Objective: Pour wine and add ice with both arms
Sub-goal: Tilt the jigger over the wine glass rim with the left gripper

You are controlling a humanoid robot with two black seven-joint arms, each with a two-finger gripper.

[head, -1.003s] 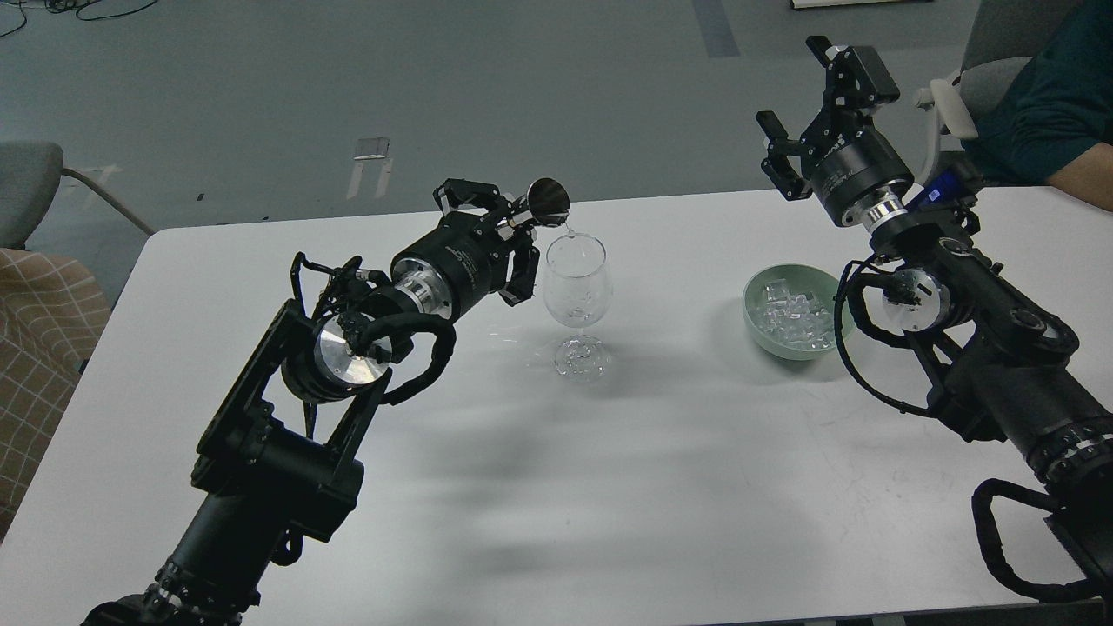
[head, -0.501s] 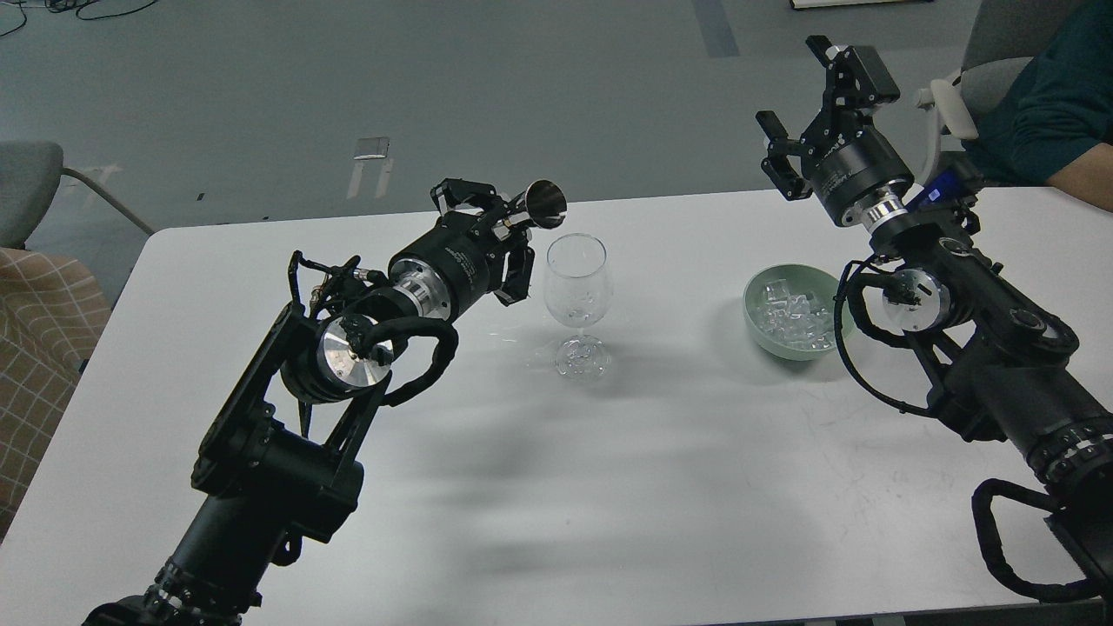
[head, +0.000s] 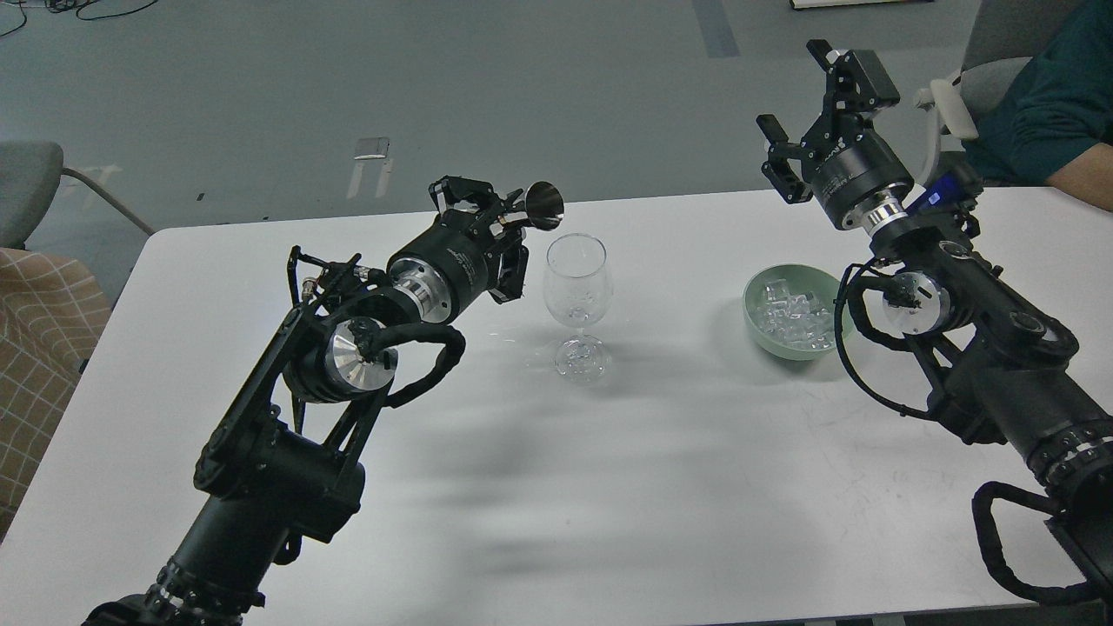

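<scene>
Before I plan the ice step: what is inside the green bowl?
The green bowl holds a heap of clear ice cubes. The right arm's cable hides its right rim, and the cubes hide the bottom.

Whether any wine lies in the wine glass (head: 575, 287) is too faint to tell. The left gripper (head: 503, 228) hides most of the small metal cup (head: 543, 204) (only its round mouth shows). The seated person (head: 1056, 96) is cut off at the right edge.
</scene>
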